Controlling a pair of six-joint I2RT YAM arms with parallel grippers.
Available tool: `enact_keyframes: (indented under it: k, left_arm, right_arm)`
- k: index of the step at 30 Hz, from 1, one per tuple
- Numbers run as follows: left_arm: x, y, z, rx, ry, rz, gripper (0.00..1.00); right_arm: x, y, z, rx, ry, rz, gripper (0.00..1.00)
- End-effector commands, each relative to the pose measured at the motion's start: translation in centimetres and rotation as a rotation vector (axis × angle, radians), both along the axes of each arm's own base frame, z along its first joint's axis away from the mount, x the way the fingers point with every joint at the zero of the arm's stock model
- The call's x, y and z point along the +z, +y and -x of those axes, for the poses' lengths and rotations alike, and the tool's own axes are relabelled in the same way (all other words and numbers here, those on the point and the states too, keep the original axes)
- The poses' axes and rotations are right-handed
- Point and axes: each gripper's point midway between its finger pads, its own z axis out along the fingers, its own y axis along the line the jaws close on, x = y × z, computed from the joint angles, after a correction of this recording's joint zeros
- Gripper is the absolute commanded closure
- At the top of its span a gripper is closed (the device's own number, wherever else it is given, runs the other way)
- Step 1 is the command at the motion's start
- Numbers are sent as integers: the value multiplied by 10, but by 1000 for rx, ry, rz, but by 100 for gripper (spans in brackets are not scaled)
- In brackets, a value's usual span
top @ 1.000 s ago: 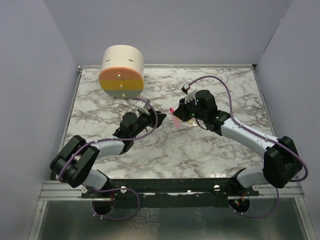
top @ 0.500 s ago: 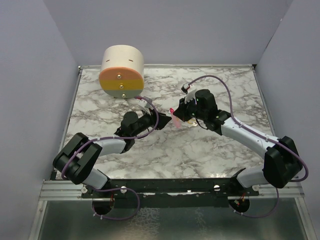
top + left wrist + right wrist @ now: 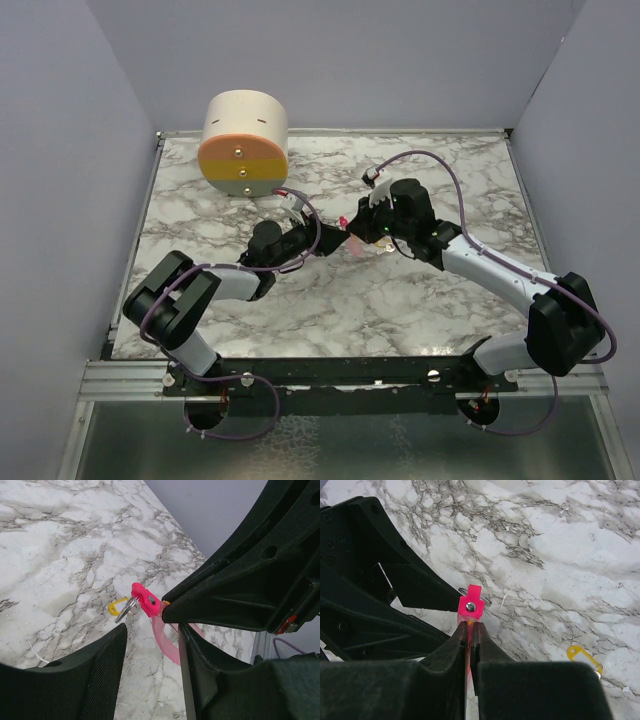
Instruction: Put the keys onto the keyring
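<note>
Counter [image 3: 400,300], marbled.

Mid-counter, centre: right end effector [image 3: 469,630], clenched on keyring [image 3: 471,602]. Pink strap held above the surface, metal ring [image 3: 131,608] at its free end, toward the left arm.

Just left of that: left end effector [image 3: 150,680], released, jaws apart, empty, close beside the ring.

Key [image 3: 116,608]: yellow, flat on counter near the ring, not threaded.

Far left corner: cream-and-orange cylinder [image 3: 245,145].

Handling note: pinch key by its edges, hold strap steady, feed hole onto ring's split.
</note>
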Motion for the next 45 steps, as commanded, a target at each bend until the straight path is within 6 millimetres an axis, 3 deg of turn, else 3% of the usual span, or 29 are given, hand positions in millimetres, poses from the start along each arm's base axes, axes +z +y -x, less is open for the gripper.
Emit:
enact_keyframes:
  k: [1, 11, 26, 28, 35, 45]
  left_arm:
    - [25, -3, -7, 15, -16, 121, 52]
    - [29, 4, -13, 83, 14, 198, 50]
    - [26, 0, -17, 77, 49, 242, 50]
    - [16, -2, -20, 82, 69, 229, 50]
    - [13, -3, -23, 91, 95, 239, 50]
    - [21, 4, -23, 127, 129, 317, 50]
  right_arm:
    - [1, 5, 2, 33, -11, -6, 99]
    - [-10, 6, 1, 33, 5, 0, 99]
    - [-7, 10, 8, 68, 7, -30, 99]
    - [-7, 11, 10, 76, 8, -34, 99]
    - [-6, 10, 14, 84, -1, -48, 99]
    - [-7, 6, 13, 52, -57, -89, 99]
